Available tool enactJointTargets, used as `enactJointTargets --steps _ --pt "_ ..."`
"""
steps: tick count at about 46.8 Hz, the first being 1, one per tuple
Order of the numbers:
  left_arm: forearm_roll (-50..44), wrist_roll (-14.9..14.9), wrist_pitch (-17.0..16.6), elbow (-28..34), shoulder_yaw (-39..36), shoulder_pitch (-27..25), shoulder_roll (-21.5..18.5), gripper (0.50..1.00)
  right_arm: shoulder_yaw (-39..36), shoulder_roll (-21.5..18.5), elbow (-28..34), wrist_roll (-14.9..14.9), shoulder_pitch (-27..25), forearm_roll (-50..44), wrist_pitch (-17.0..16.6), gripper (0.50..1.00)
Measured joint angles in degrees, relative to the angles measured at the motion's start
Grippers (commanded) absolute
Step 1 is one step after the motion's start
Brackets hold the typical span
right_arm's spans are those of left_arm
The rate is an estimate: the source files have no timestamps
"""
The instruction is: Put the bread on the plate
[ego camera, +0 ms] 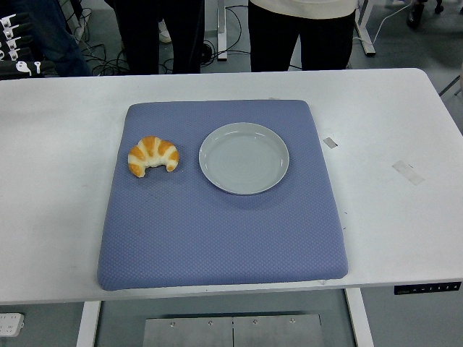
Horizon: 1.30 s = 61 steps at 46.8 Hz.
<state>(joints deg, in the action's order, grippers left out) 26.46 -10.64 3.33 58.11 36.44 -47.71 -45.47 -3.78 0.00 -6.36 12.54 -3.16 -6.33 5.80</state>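
Observation:
A golden-brown croissant [153, 155] lies on the left part of a blue cushion mat [217, 231] in the head view. A round pale grey plate [244, 157] sits on the mat just right of the croissant, a small gap between them. The plate holds nothing. My left hand shows at the top left of the frame.
The mat lies on a white table [405, 217]. Two small strips of tape [407, 171] are stuck on the table right of the mat. People's legs [300, 36] stand behind the table's far edge. My black-and-white left hand is at the top left.

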Motion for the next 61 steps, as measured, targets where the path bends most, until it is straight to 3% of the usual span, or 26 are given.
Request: enactJointTargets --steps 11,26,41,45,54,61 --pt "0.54 0.07 -0.08 0.07 -4.18 -0.16 2.34 0.978 0.0 0.0 0.0 0.01 -0.01 0.0 0.0 1.0" --pt "-0.05 -0.02 0.06 0.49 -7.98 -1.85 0.86 0.974 0.0 0.0 0.01 0.01 0.0 0.0 0.0 1.0" --pt "4.22 -0.38 0.67 2.67 -11.27 -7.99 -1.55 0.977 0.0 0.0 0.01 -0.03 -0.01 0.0 0.0 1.0" --pt "6.12 -0.6 -1.68 4.62 -11.13 -7.97 -1.55 0.977 0.0 0.0 0.0 -0.04 0.0 0.0 0.0 1.0" --pt "14.26 0.29 -13.97 8.92 -13.02 -7.46 -0.65 0.978 0.0 0.0 0.01 -0.02 -0.01 0.0 0.0 1.0" --pt "18.14 1.14 -16.88 8.58 -15.6 -7.73 2.0 0.978 0.0 0.0 -0.01 0.02 -0.01 0.0 0.0 1.0"
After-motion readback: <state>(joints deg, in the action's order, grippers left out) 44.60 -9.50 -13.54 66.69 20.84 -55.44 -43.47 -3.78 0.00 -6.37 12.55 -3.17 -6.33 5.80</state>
